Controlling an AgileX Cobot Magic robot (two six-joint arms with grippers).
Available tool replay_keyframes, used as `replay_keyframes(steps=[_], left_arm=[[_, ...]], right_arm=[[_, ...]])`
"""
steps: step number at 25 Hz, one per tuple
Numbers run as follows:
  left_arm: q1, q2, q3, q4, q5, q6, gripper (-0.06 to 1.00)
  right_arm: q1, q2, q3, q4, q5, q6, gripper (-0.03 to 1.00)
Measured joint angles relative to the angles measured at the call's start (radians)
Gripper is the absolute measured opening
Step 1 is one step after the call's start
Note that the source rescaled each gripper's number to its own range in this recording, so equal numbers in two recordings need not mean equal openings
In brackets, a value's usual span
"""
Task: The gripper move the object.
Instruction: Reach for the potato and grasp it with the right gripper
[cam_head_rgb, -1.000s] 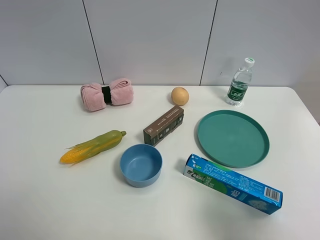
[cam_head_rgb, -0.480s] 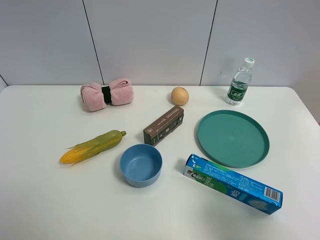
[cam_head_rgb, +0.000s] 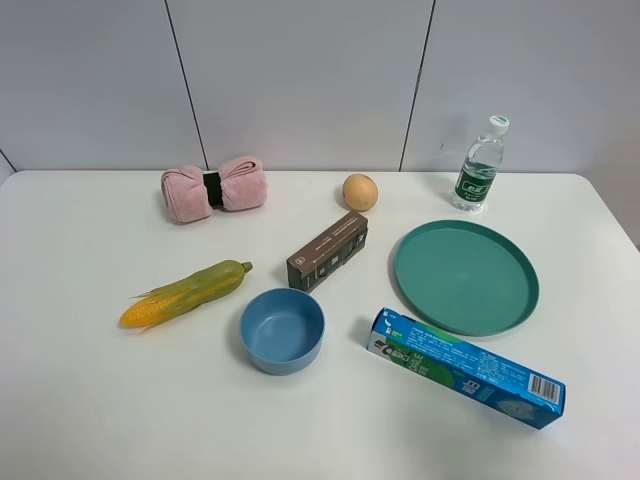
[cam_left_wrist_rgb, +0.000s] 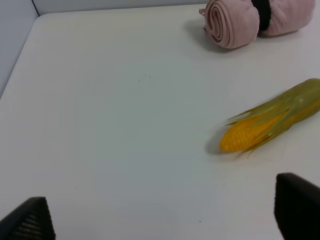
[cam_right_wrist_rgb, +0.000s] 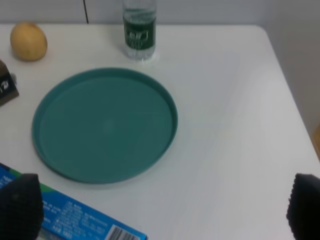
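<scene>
The object, a small tan-orange egg-shaped ball (cam_head_rgb: 360, 191), rests on the white table near the back, between the pink towel roll and the water bottle. It also shows in the right wrist view (cam_right_wrist_rgb: 28, 41), far from the fingers. Neither arm shows in the exterior high view. My left gripper (cam_left_wrist_rgb: 162, 215) is open and empty, with only its two black fingertips (cam_left_wrist_rgb: 297, 205) showing at the frame edge over bare table near the corn. My right gripper (cam_right_wrist_rgb: 162, 207) is open and empty, with its fingertips (cam_right_wrist_rgb: 20, 205) wide apart in front of the green plate.
A pink towel roll (cam_head_rgb: 214, 188), a corn cob (cam_head_rgb: 185, 293), a blue bowl (cam_head_rgb: 282, 330), a brown box (cam_head_rgb: 327, 250), a green plate (cam_head_rgb: 466, 276), a blue toothpaste box (cam_head_rgb: 466, 367) and a water bottle (cam_head_rgb: 481, 166) stand on the table.
</scene>
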Motion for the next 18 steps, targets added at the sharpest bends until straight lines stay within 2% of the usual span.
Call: replay_keyframes(steps=[5, 18], left_arm=[[0.0, 0.0, 0.0, 0.0, 0.0, 0.0, 1.0], [0.0, 0.0, 0.0, 0.0, 0.0, 0.0, 1.0]], right_arm=[[0.0, 0.102, -0.11, 0.012, 0.0, 0.0, 0.98], [0.0, 0.595, -0.358, 0.109, -0.008, -0.003, 0.98]])
